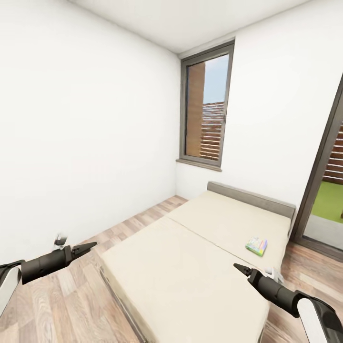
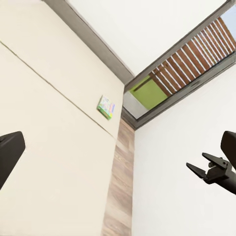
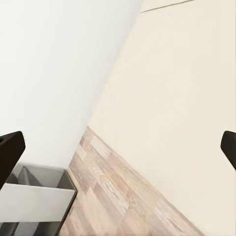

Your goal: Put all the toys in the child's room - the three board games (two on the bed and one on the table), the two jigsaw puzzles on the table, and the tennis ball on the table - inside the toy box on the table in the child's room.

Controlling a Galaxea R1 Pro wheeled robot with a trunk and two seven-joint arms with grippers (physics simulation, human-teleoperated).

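We see the board game [image 1: 256, 246] on the bed [image 1: 190, 267], at 12 o'clock from the nearer right gripper [image 1: 239, 268]; both claws empty, spread unreadable.

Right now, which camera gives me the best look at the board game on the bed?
The head view: the board game lies flat on the bed, near the headboard end on the robot's right, with the whole bed around it for context. The left wrist view shows it small and tilted. The right wrist view shows bed cover and floor.
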